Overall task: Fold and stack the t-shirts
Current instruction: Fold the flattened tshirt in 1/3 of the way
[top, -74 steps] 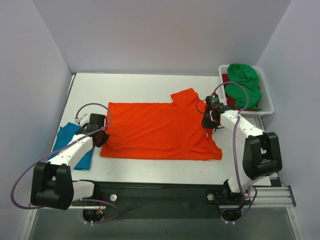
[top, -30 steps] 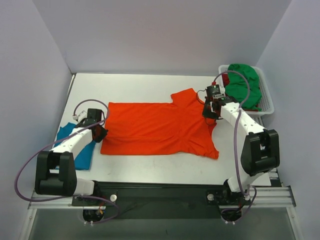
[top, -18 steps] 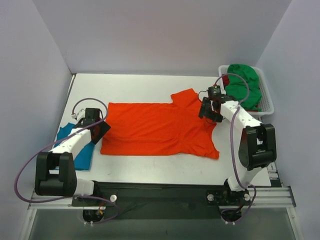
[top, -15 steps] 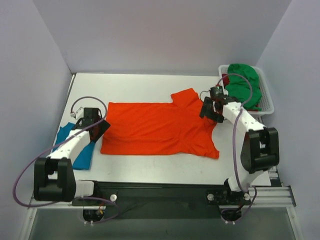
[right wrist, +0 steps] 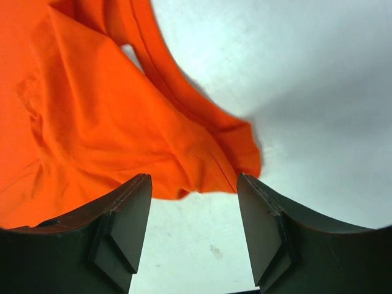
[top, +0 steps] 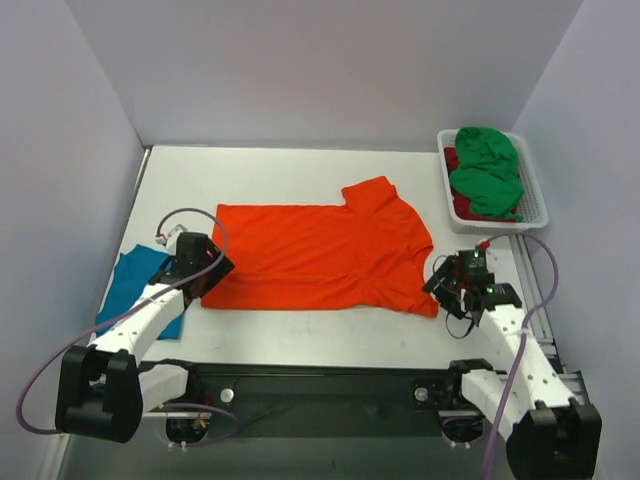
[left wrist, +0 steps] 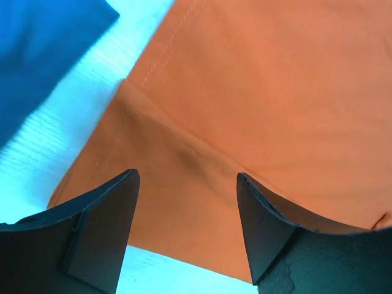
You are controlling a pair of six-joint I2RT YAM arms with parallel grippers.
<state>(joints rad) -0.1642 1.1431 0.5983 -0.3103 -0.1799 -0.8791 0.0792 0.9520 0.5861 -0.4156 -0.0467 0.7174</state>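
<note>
An orange t-shirt point(top: 320, 255) lies spread flat across the middle of the table. My left gripper point(top: 208, 272) hovers open over its near left corner; in the left wrist view the orange cloth point(left wrist: 257, 92) and its hem fill the space between the dark fingers point(left wrist: 98, 233), with nothing gripped. My right gripper point(top: 441, 285) stands open at the shirt's near right corner. In the right wrist view the orange sleeve tip point(right wrist: 202, 147) lies just ahead of the gripper point(right wrist: 193, 180). A teal t-shirt point(top: 130, 285) lies folded at the left, and its edge point(left wrist: 37, 55) shows in the left wrist view.
A white slatted basket point(top: 537, 195) stands at the far right with a green shirt point(top: 485, 170) heaped over a dark red one point(top: 457, 205). White table point(right wrist: 294, 92) shows to the right of the sleeve. Grey walls close in the left, back and right.
Both grippers have opened and let go of the orange shirt. The right arm swung from the far right sleeve down to the near right corner; the left moved nearer to the near left corner.
</note>
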